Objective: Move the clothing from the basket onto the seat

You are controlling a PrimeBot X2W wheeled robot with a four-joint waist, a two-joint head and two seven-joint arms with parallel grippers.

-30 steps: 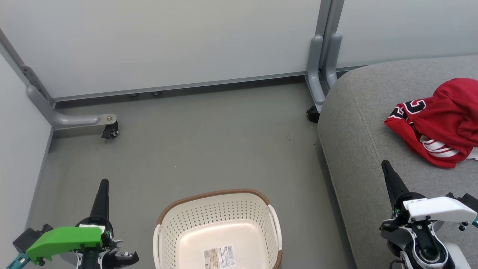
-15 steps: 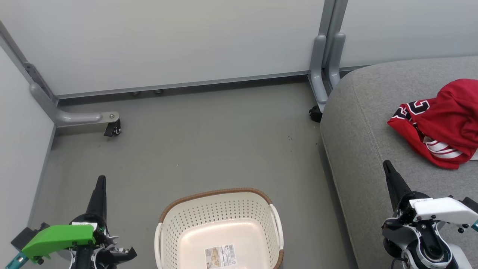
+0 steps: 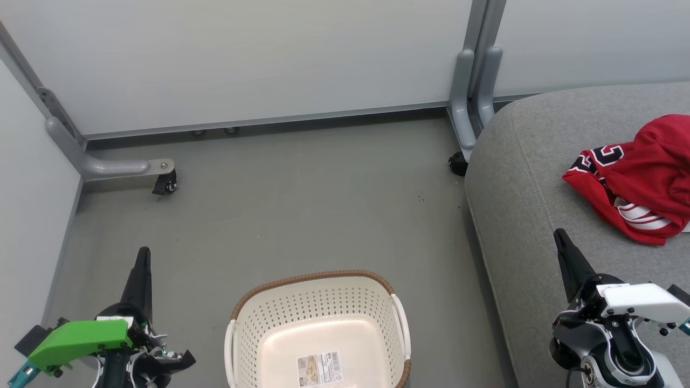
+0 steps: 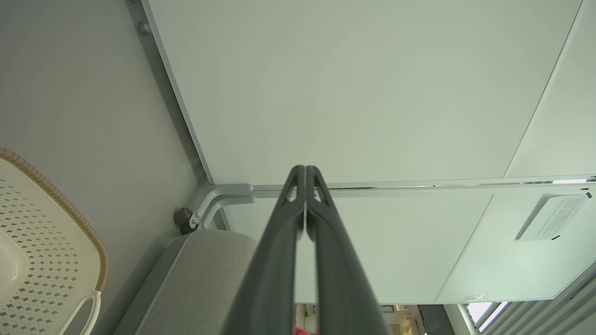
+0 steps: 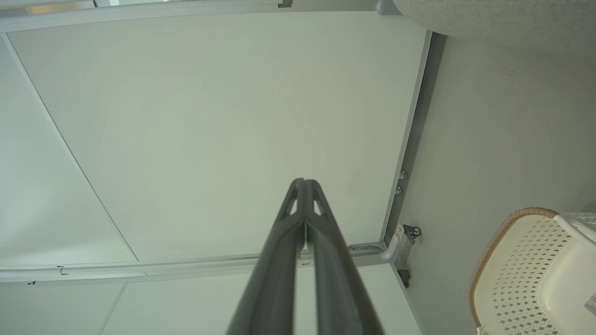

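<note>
The clothing (image 3: 641,183) lies in a crumpled red heap on the seat (image 3: 528,215), at the far right of the scene, with white striped trim and black-and-white numerals showing on its left side. Whether the heap is one garment or two cannot be told. The seat is a light-grey cushion with a stitched seam along its left edge, just right of the basket (image 3: 312,277).

The basket stands on the grey floor (image 3: 302,205) near the robot, between the two arms. Its cream bottom shows, with a printed label (image 3: 318,369) lying on it.

The left tool (image 3: 143,253) hangs over the floor to the left of the basket, well apart from it, its fingers pressed together and holding nothing. The left wrist view shows them meeting at the tips (image 4: 305,170). The right tool (image 3: 559,234) is over the near part of the seat, near the clothing but not touching it, also closed on nothing, with its fingers together (image 5: 304,182).

Pale wall panels (image 3: 242,59) close off the far side, with a caster (image 3: 164,186) at the far left.
</note>
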